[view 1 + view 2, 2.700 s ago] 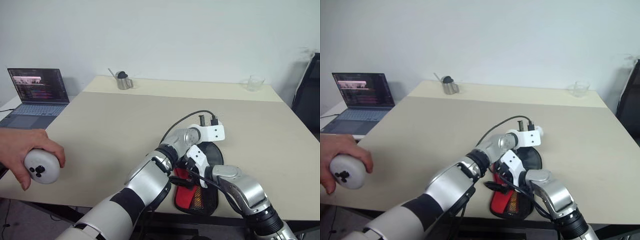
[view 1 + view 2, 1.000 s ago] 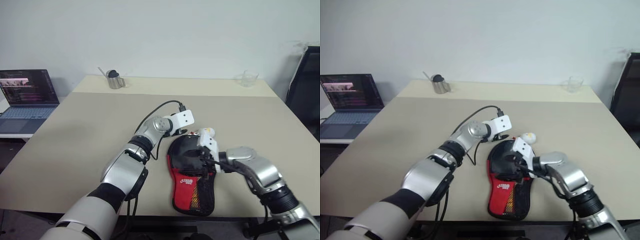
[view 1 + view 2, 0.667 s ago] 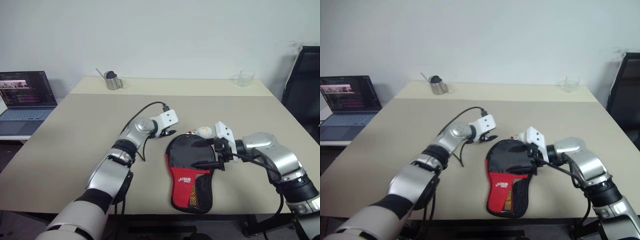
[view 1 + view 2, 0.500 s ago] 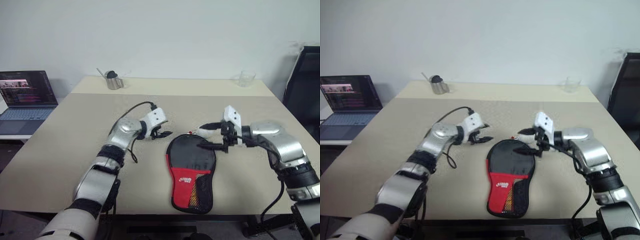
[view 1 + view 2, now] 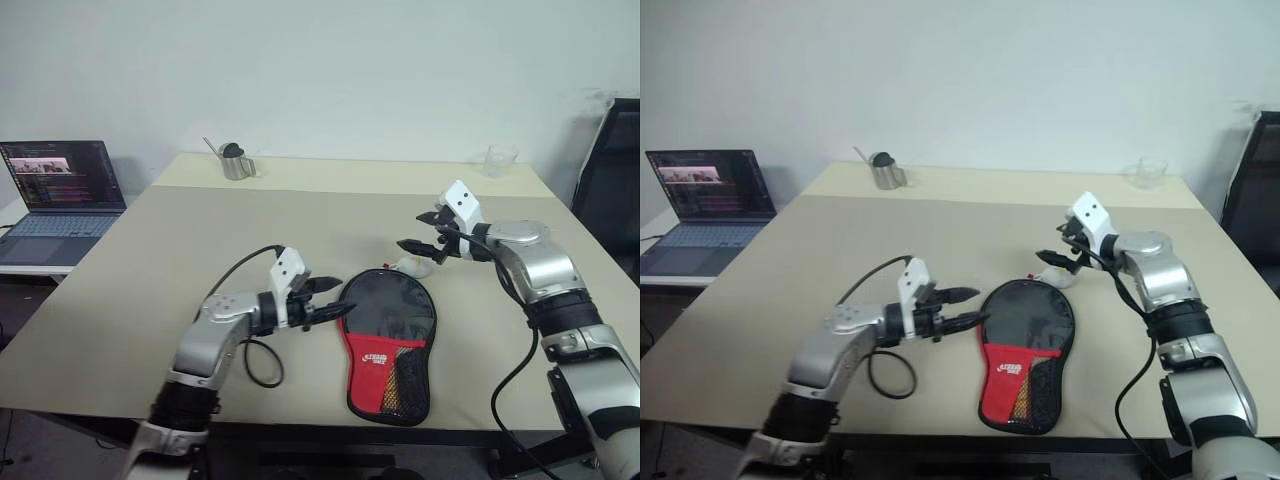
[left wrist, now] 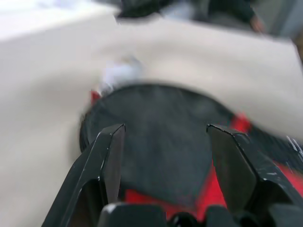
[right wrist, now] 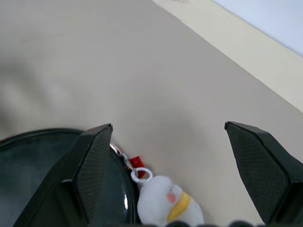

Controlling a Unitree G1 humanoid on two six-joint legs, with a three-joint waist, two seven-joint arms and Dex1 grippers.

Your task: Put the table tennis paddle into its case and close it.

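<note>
From the head, the case point(image 5: 388, 335) lies lower centre on the table point(image 5: 150, 270), long axis upright in frame, round end uppermost. Left gripper point(image 5: 322, 298) and right gripper point(image 5: 423, 231) flank it, jaws apart. The right wrist adds the charm point(image 7: 163, 204).

You have an open laptop point(image 5: 62, 195) off the table's point(image 5: 180, 260) left edge, a metal cup point(image 5: 236, 163) and clear glass point(image 5: 498, 160) along its far side.

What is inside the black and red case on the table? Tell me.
Cannot tell. The case lies flat on the table, its black fabric, red panel and mesh pocket covering whatever it holds; no paddle shows. The white charm lies beside its rounded end.
</note>
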